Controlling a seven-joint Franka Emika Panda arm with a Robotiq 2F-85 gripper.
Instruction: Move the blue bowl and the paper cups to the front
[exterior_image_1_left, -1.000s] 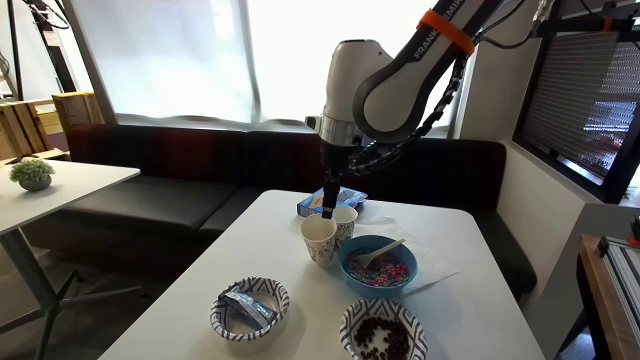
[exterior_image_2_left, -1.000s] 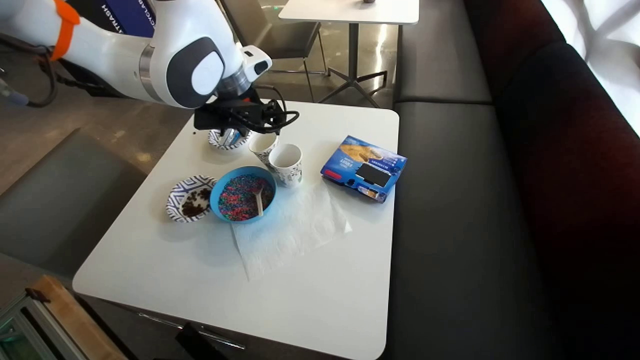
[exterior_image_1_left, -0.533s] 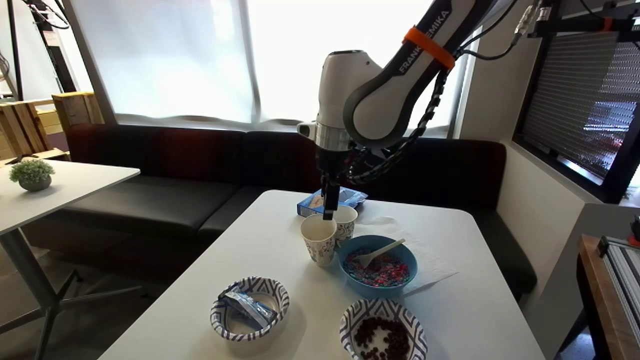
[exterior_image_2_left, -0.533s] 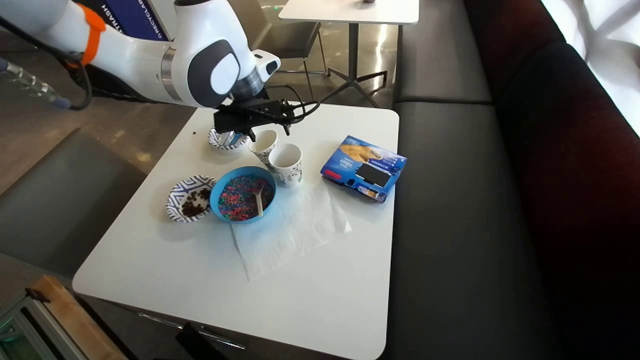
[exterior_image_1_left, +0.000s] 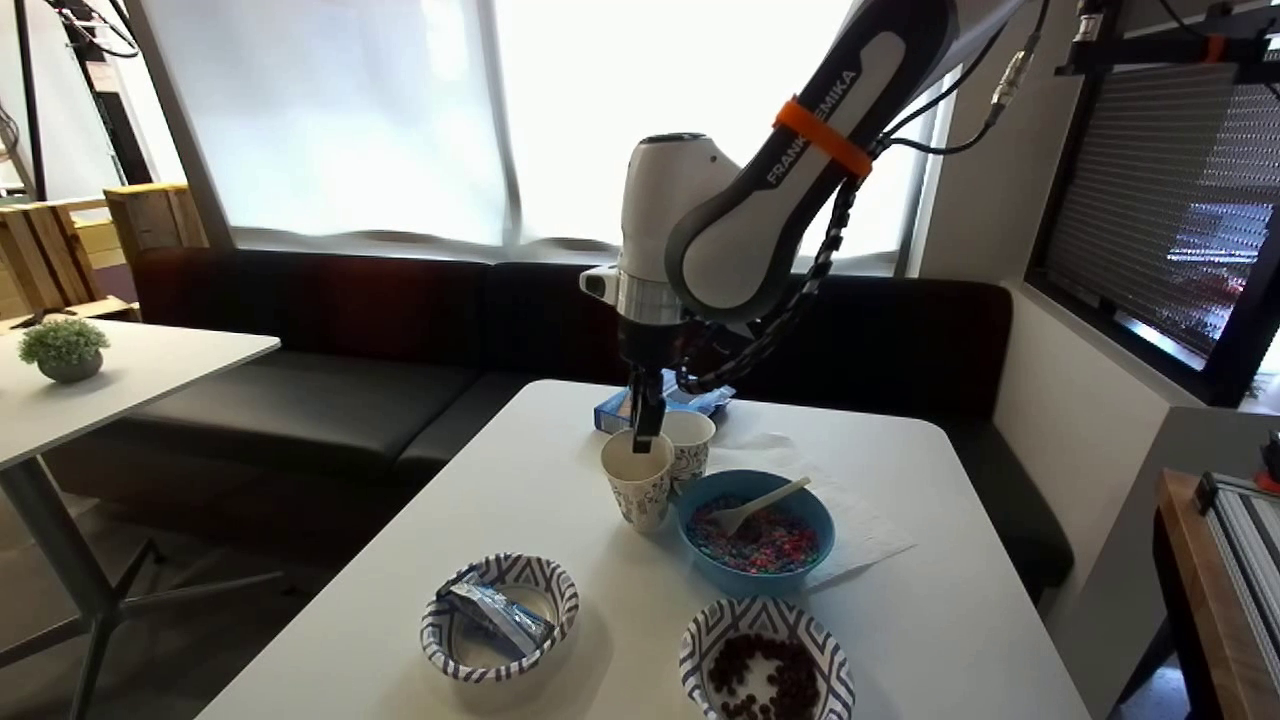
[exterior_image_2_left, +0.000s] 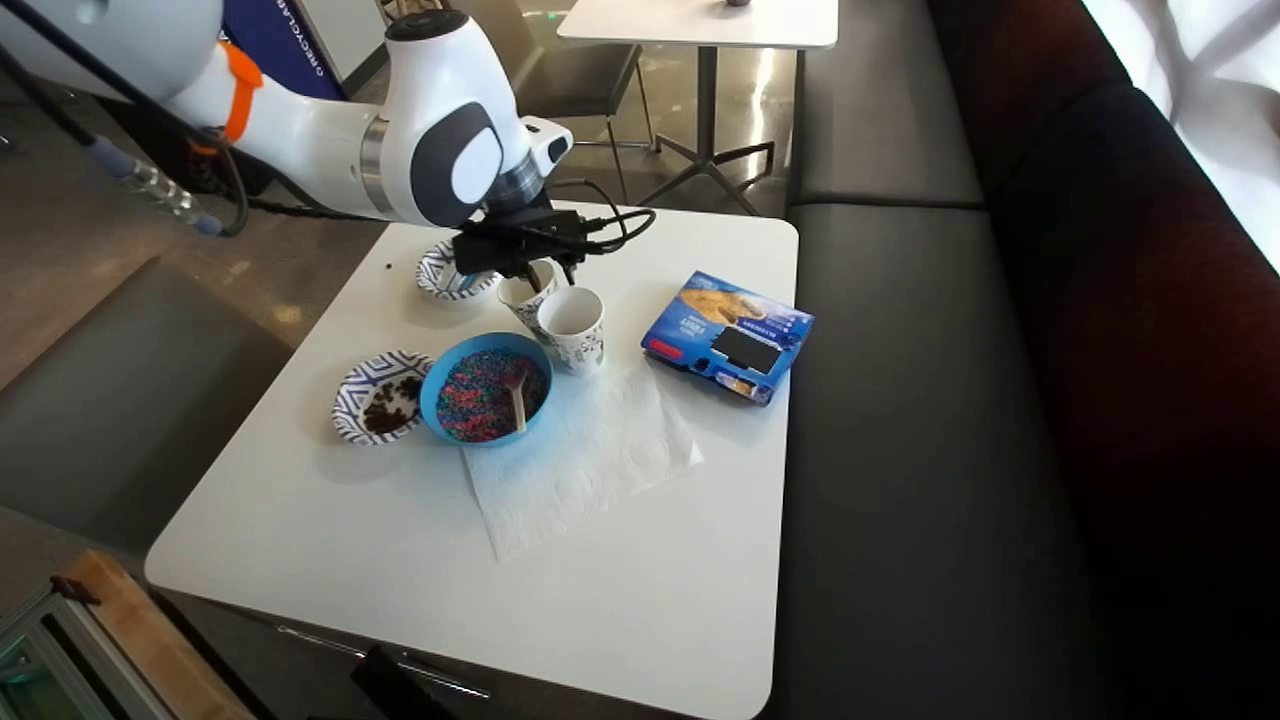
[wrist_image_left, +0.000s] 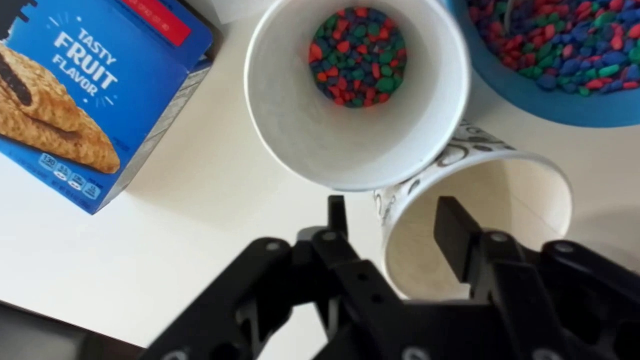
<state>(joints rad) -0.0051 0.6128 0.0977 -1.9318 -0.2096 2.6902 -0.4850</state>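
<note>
Clock is per view, 12 at top. Wrist view: the gripper (wrist_image_left: 394, 217) has its jaws part-way apart and holds nothing. One finger (wrist_image_left: 452, 235) is over the mouth of the cream cup (wrist_image_left: 505, 200), the other just outside its rim (depth is hard to read; can't tell if that tip is down inside). The white cup (wrist_image_left: 345, 142), coloured bits (wrist_image_left: 357, 57) at the bottom, is at 10–11 o'clock from the cream cup and overlaps its wall. The blue bowl (wrist_image_left: 575, 112) is at 1, cut off by the frame, a sliver of spoon (wrist_image_left: 509, 17) showing. The box (wrist_image_left: 125, 100) is near 10, also cut off.

In an exterior view the cream cup covers part of the white cup, and a bowl of brown balls (exterior_image_1_left: 762, 617), at 5 from the cups, runs out of frame. In an exterior view the gripper blocks part of the packet bowl (exterior_image_2_left: 428, 270).

Edges: there the box is right at the 3 o'clock edge of the table (exterior_image_2_left: 620, 620), bench (exterior_image_2_left: 900, 400) beyond. A napkin (exterior_image_2_left: 590, 470) lies at 4 from the blue bowl; past it the biggest stretch of table runs toward 6. Shorter strip at 1 from the cups. Wrist view: table edge crosses the 8 o'clock corner.
</note>
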